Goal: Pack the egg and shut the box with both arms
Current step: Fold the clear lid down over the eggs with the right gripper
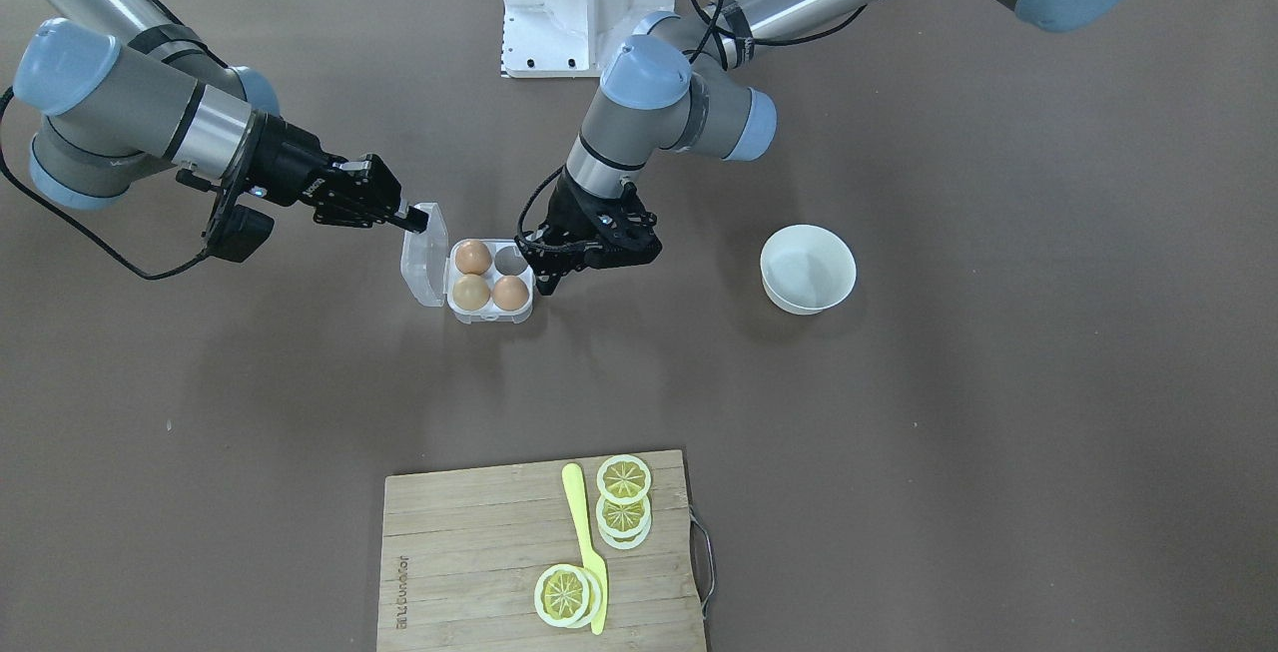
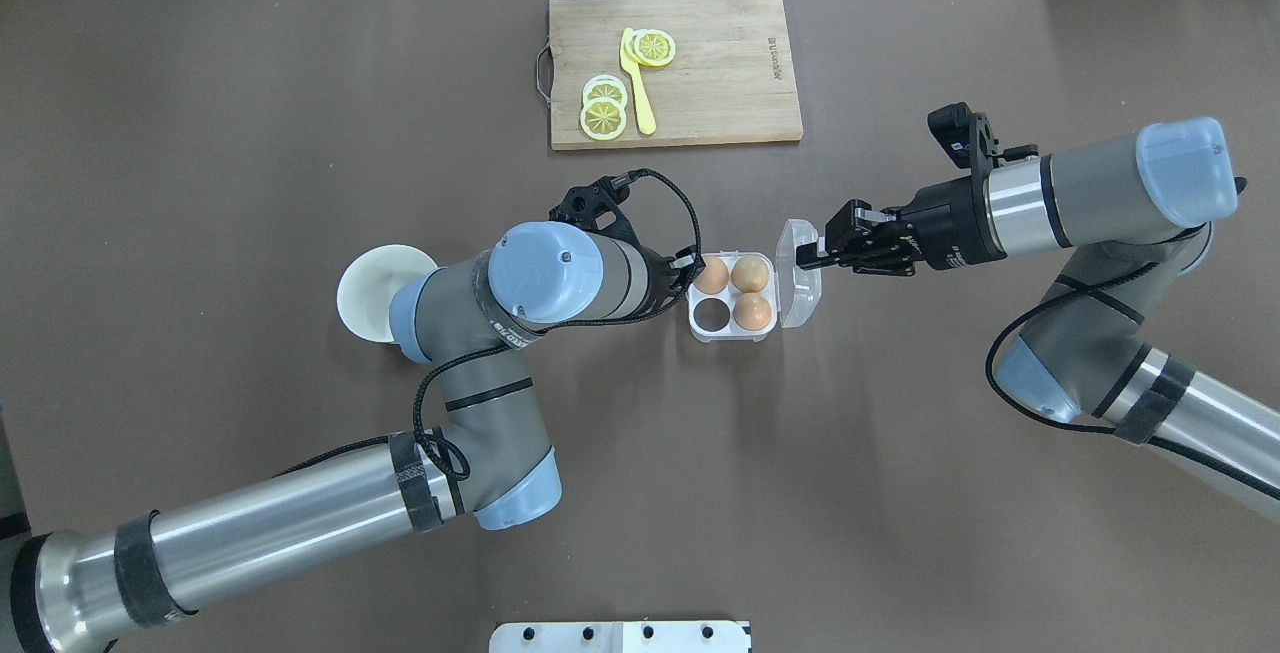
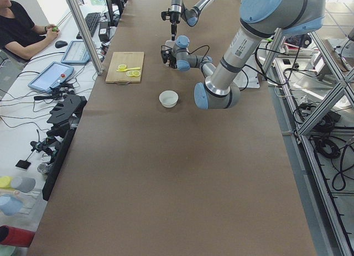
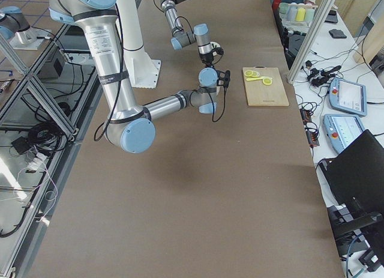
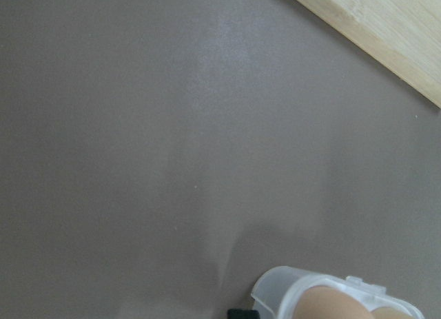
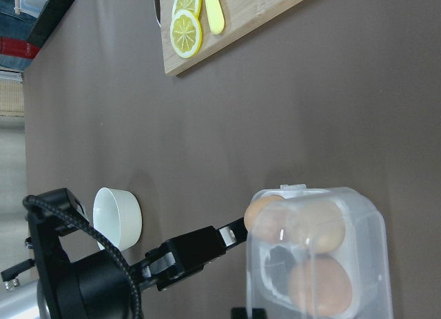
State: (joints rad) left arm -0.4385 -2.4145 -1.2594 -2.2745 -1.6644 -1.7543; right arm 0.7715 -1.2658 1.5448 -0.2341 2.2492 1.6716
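The clear four-cell box [image 1: 489, 316] [image 2: 731, 335] sits mid-table and holds three eggs. The pinkish-orange egg [image 1: 510, 293] [image 2: 711, 275] is in the cell nearest my left gripper. A paler tan egg [image 2: 750, 274] and a darker orange-brown egg [image 2: 752, 311] fill two other cells. One cell [image 2: 713, 313] is empty. My left gripper [image 1: 544, 278] [image 2: 690, 268] looks shut, with its tip against the box's edge. My right gripper [image 1: 417, 221] [image 2: 805, 255] is shut on the hinged lid [image 1: 424, 255] [image 2: 800, 278], which stands open and roughly upright. In the right wrist view the eggs show through the lid [image 6: 324, 264].
An empty white bowl [image 1: 809, 270] [image 2: 375, 293] stands on the left arm's side of the box. A wooden cutting board [image 1: 469, 552] [image 2: 720, 73] with lemon slices [image 2: 605, 113] and a yellow knife [image 2: 636, 83] lies at the far edge.
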